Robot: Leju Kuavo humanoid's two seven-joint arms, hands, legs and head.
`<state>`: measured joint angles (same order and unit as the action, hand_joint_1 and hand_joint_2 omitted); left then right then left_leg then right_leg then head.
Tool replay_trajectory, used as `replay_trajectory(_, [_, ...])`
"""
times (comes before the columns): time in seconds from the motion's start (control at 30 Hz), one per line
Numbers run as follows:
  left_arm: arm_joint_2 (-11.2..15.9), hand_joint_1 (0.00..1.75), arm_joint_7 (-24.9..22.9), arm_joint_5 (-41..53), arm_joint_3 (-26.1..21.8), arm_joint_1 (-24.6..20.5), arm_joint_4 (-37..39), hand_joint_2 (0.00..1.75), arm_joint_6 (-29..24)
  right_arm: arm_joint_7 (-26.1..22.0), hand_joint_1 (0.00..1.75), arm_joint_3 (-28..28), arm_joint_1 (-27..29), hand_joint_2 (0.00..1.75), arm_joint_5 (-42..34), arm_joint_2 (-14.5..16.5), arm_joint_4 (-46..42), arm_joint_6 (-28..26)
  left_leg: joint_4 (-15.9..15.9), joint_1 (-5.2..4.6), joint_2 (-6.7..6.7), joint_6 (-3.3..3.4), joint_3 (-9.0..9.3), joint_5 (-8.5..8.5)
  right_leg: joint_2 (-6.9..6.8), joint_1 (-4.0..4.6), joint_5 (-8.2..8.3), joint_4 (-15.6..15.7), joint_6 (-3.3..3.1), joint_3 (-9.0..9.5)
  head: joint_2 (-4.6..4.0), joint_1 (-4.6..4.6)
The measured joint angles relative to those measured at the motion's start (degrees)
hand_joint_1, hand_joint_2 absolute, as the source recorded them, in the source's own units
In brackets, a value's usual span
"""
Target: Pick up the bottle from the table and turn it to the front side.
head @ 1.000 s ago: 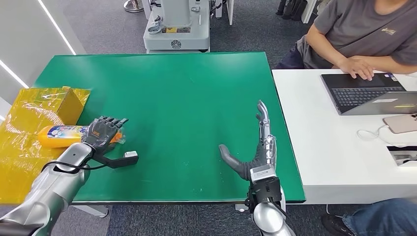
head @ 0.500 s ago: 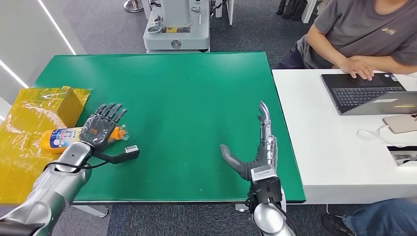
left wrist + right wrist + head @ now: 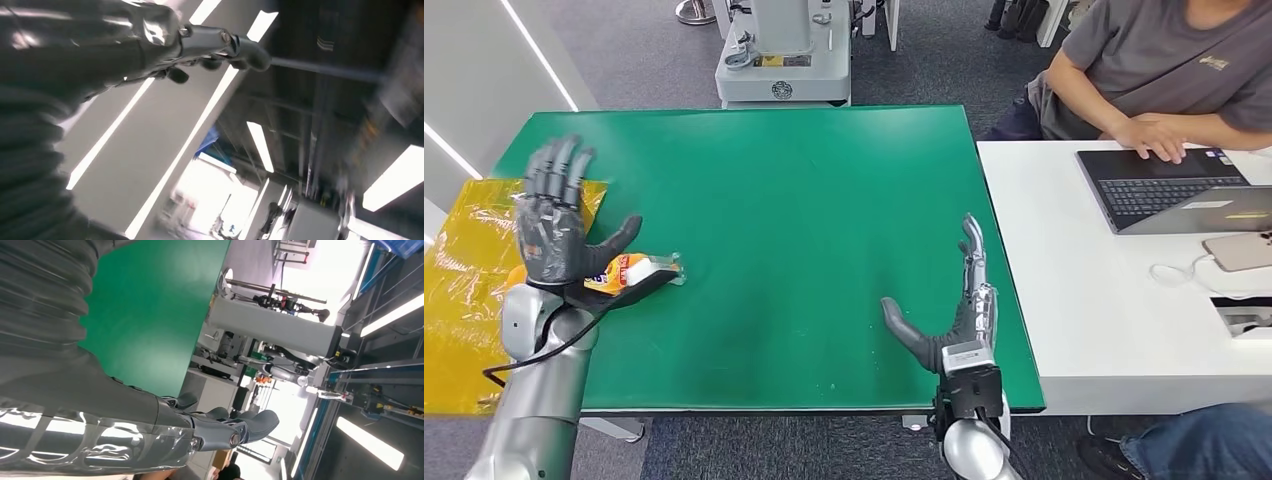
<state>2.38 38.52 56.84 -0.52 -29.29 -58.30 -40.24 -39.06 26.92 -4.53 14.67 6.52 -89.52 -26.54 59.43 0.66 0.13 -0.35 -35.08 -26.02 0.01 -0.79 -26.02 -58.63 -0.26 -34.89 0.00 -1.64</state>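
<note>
An orange bottle (image 3: 629, 273) with an orange cap end lies on its side on the green table (image 3: 784, 200) near the left edge, partly hidden behind my left hand. My left hand (image 3: 559, 220) is raised above it, back of the hand toward me, fingers spread upward and thumb out, holding nothing. In the left wrist view its fingers (image 3: 215, 42) point at the ceiling. My right hand (image 3: 954, 300) stands edge-on over the table's right front part, fingers straight, thumb out, empty. The right wrist view shows its fingers (image 3: 220, 427) extended beyond the table.
A yellow box (image 3: 554, 205) on crinkled yellow wrapping (image 3: 464, 300) sits at the table's left edge. To the right is a white desk (image 3: 1104, 300) with a laptop (image 3: 1169, 190), where a seated person (image 3: 1164, 70) types. A grey machine (image 3: 784, 50) stands behind the table.
My left hand rose, turning upward with fingers spread. The bottle now lies on the table, shifted slightly right. My right hand barely moved.
</note>
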Motion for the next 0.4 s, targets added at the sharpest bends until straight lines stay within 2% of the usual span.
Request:
replay_trajectory(0.1, [-2.6,0.0,0.6,-19.7,1.1,2.5,-8.8,1.75,0.0,0.3,0.0,0.0,0.1,1.75,0.0,0.2,0.0,-0.1,0.0,0.0,-0.04,0.0,0.0,-0.01,-0.04,0.0,-0.01,0.0,0.01,0.02,0.0,0.01])
replay_trajectory(0.17, [-3.9,0.0,0.7,-28.6,2.8,4.2,-14.1,1.75,0.0,0.5,0.0,0.0,0.3,1.75,0.0,0.2,0.0,-0.2,0.0,-0.01,-0.06,0.0,-0.02,-0.02,-0.07,0.0,-0.02,0.0,0.02,0.02,0.0,0.02])
replay_trajectory(0.3, [-5.3,0.0,0.7,-33.0,5.5,6.3,-20.6,1.75,0.8,0.6,0.0,0.0,0.4,1.75,0.0,0.3,0.0,-0.3,0.0,-0.01,-0.08,0.0,-0.03,-0.02,-0.09,-0.01,-0.02,0.0,0.03,0.04,0.01,0.02])
replay_trajectory(0.4, [-6.1,0.0,0.7,-42.3,7.6,7.8,-22.7,1.75,6.5,0.6,0.0,0.0,0.5,1.75,-0.1,0.3,0.0,-0.4,0.0,-0.03,-0.06,0.02,0.03,-0.03,-0.06,-0.04,-0.02,0.1,0.03,0.06,0.01,-0.01])
